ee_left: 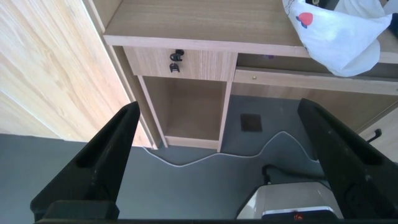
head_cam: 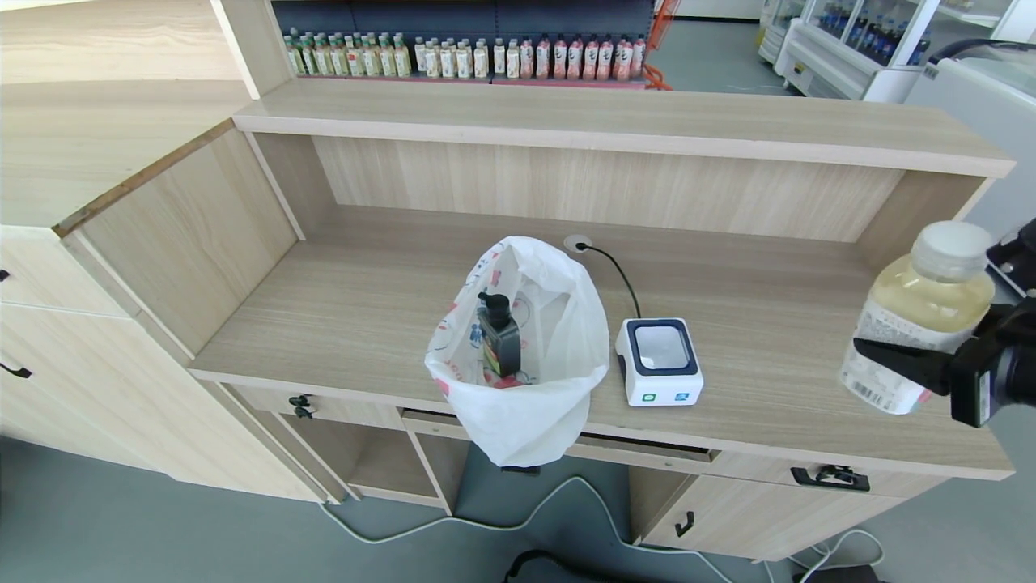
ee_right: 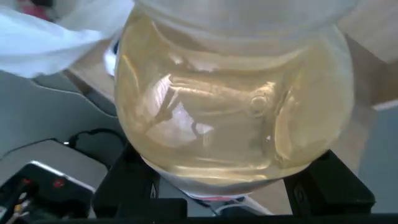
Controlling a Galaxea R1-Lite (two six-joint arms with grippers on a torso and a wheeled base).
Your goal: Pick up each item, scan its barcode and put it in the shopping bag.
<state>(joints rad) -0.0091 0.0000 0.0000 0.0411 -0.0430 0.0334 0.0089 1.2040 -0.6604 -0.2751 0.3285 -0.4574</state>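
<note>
Holding a bottle [head_cam: 923, 316] of pale yellow drink in the right gripper [head_cam: 906, 364], fingers shut snug round the labelled lower body, cap up, leaning a bit, up in the air off the right end of the counter [head_cam: 364, 316]. Can make out a barcode low on the label.

Looks like the scan step to me: picked up, not scanned yet. Next move, probably:
- swing left to the scanner [head_cam: 660, 360]
- turn that barcode down at the glass window and hover close
- then carry on to the shopping bag [head_cam: 526, 389] just beside it and lower in gently, minding the dark pump bottle [head_cam: 498, 336] already standing inside
- also worth watching the floppy rim of the bag, bulging over the front edge

Left gripper [ee_left: 227, 162] spread wide with nothing in it, held above counter height off the front edge.

Surface-wise: light wood, raised ledge at the back, black cable [head_cam: 619, 275] running from the scanner to a hole in the top. Beyond that, a shelf of drinks [head_cam: 465, 57], glass-topped coolers [head_cam: 850, 40] far right, grey floor with loose cords.
</note>
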